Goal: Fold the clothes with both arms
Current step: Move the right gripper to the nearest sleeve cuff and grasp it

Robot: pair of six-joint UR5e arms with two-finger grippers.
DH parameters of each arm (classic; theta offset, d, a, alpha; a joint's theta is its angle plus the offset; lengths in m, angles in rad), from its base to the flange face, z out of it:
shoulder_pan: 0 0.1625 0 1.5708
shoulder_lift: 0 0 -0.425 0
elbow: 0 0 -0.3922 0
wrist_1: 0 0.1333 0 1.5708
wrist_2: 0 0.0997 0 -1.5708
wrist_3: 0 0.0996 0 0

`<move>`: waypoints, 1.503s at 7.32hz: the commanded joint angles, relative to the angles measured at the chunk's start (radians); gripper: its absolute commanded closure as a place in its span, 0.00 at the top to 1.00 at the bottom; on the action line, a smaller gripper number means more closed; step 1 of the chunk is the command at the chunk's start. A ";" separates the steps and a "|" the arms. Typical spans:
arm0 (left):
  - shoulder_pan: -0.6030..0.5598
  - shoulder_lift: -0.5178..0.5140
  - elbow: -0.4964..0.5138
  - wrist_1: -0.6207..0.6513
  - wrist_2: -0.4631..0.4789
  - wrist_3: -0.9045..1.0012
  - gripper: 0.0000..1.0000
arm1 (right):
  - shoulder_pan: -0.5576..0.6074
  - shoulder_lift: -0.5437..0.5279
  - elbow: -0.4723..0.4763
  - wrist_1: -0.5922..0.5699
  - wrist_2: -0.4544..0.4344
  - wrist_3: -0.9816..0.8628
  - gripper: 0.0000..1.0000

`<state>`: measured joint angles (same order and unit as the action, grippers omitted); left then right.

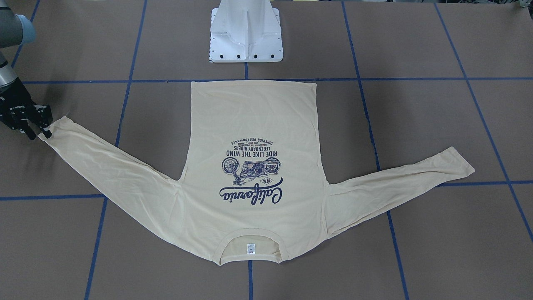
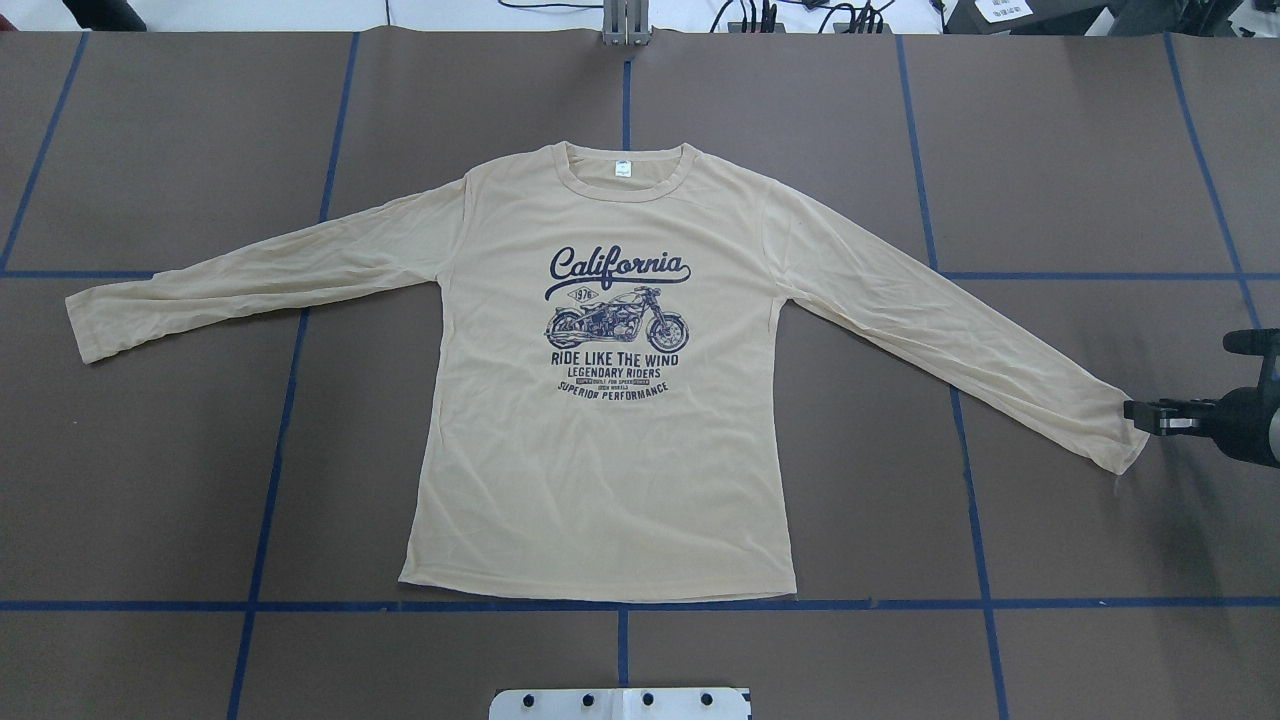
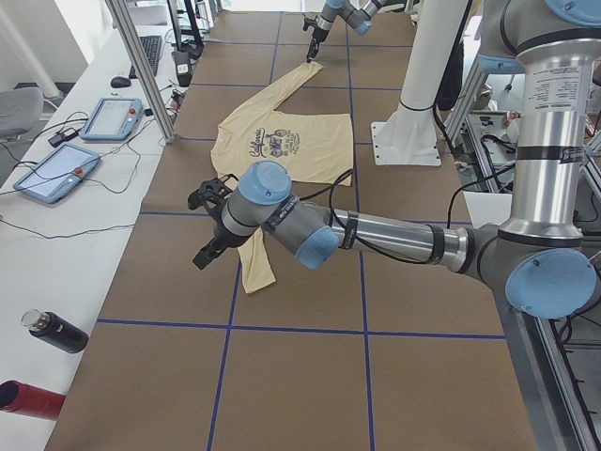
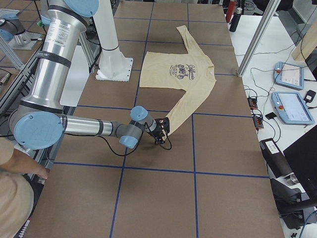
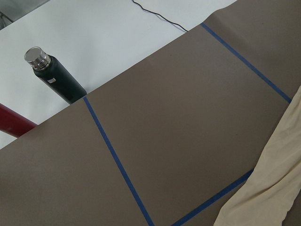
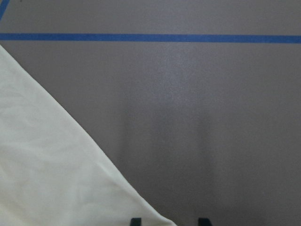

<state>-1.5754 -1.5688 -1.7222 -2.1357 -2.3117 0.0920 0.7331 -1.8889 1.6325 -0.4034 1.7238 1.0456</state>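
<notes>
cream thin knit shirt (image 2: pixel 600 450) flat, faintly wrinkled, sleeves splayed

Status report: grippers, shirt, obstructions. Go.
Right gripper closing at one sleeve cuff. Left gripper near the other cuff, wide open. Shirt flat, print up, sleeves spread. Black bottle lies well apart, not in the way.

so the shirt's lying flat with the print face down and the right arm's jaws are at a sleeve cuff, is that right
Not quite. The shirt lies flat with its navy print face up, not down; the overhead exterior view shows the lettering plainly. The rest holds: the right arm has its jaws at a sleeve cuff.
</notes>
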 commanded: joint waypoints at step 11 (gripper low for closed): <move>0.000 0.016 -0.003 -0.003 0.000 0.000 1.00 | 0.002 -0.001 0.163 -0.082 0.028 0.002 0.00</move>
<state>-1.5754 -1.5573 -1.7234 -2.1382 -2.3117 0.0919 0.7280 -1.9000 1.7290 -0.4344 1.7396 1.0456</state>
